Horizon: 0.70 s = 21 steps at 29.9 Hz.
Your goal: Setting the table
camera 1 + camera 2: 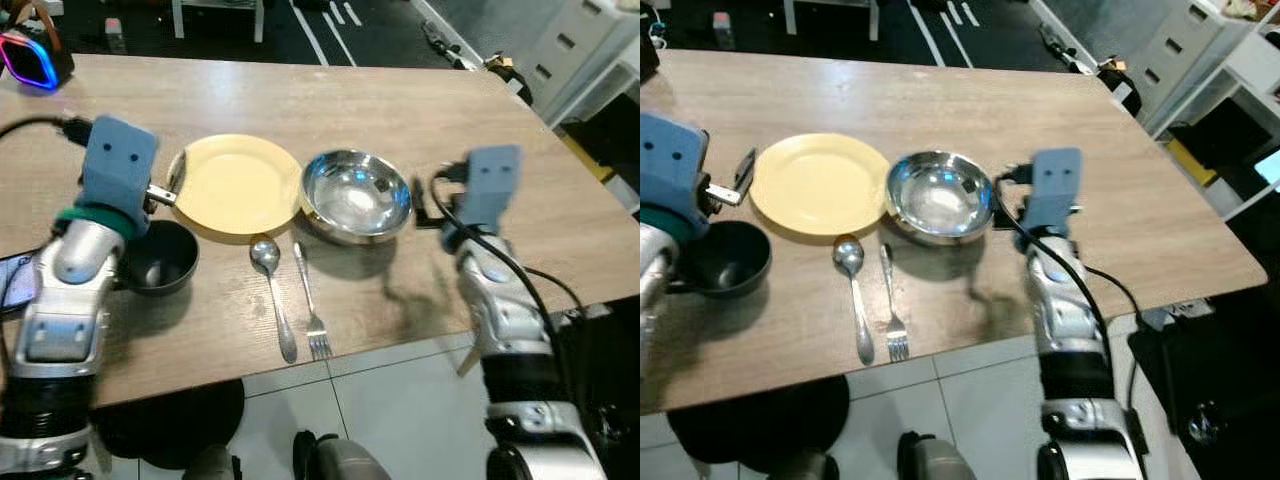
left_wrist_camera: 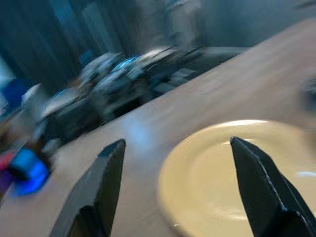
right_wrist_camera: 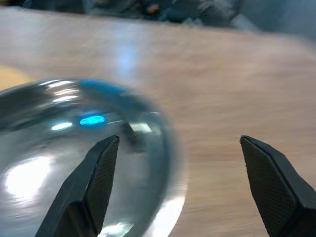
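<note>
Plate (image 1: 238, 185) sits mid-counter (image 1: 400, 110); we see the steel bowl (image 1: 357, 195) touching its right edge, spoon (image 1: 272, 290) and fork (image 1: 310, 305) just before it. Our left gripper (image 2: 173, 187) gapes beside the plate, our right gripper (image 3: 177, 187) gapes beside the bowl.

A light wooden table (image 1: 400, 110) fills mid-frame. Dark floor with white stripes (image 1: 320, 35) lies along the top; white tiles (image 1: 390, 400) below. White drawers (image 1: 1185, 50) stand upper right.

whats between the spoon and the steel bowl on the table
The fork lies between the spoon and the steel bowl, parallel to the spoon, its handle end near the bowl's rim. The left eye view shows this.
</note>
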{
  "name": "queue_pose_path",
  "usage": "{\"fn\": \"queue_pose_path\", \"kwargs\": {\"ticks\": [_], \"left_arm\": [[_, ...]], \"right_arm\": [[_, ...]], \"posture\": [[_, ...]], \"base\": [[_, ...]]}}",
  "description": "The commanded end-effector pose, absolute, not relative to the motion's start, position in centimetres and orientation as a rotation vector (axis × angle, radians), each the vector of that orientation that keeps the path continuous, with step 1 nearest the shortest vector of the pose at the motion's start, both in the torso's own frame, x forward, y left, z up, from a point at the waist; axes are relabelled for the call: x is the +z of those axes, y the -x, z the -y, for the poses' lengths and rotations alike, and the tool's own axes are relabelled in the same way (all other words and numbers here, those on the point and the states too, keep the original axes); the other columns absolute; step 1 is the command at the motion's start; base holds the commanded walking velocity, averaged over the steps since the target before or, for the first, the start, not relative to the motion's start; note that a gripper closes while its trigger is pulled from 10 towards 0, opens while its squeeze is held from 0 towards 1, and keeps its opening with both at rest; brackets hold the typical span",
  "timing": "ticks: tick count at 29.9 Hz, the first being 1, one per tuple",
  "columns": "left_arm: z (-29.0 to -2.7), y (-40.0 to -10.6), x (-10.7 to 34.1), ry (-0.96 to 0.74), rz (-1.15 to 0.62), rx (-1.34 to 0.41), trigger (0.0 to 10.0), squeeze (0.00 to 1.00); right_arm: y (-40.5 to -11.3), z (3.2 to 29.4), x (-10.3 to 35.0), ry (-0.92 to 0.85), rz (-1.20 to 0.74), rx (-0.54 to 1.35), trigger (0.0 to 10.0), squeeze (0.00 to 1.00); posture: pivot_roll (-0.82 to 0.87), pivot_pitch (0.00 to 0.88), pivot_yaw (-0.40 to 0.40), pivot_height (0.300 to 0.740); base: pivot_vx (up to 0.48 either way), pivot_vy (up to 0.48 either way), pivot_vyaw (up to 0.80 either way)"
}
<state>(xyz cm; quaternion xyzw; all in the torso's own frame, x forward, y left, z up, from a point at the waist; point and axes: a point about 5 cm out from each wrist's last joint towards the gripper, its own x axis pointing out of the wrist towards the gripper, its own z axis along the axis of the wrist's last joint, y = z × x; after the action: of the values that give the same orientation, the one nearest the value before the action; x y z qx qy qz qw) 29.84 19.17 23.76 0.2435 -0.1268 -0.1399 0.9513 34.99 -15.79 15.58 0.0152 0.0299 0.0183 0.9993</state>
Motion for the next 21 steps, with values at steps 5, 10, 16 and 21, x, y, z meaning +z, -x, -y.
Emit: {"fn": "queue_pose_path", "kwargs": {"ticks": [5,10,16,21], "left_arm": [[-16.2,-29.8,23.8,-0.485,0.270,-0.420,10.0,0.00],[-15.8,-30.1,24.5,-0.450,0.300,-0.368,10.0,0.00],[-15.9,-29.6,24.6,-0.441,0.290,-0.368,10.0,0.00],[-15.7,-29.5,24.4,-0.432,0.286,-0.363,10.0,0.00]], "right_arm": [[-35.0,15.1,13.5,-0.179,-0.232,0.101,10.0,0.00],[-35.5,16.0,12.9,-0.112,-0.238,-0.023,10.0,0.00],[-35.7,16.8,13.0,-0.103,-0.222,-0.068,10.0,0.00],[-35.9,17.7,15.1,-0.150,-0.116,-0.064,10.0,0.00]], "posture": [[0.16,0.000,-0.124,0.740],[0.18,0.003,-0.138,0.740],[0.17,0.008,-0.144,0.740],[0.16,0.007,-0.150,0.740]], "base": [[0.000,0.000,0.00],[0.000,0.000,0.00],[0.000,0.000,0.00],[0.000,0.000,0.00]]}}
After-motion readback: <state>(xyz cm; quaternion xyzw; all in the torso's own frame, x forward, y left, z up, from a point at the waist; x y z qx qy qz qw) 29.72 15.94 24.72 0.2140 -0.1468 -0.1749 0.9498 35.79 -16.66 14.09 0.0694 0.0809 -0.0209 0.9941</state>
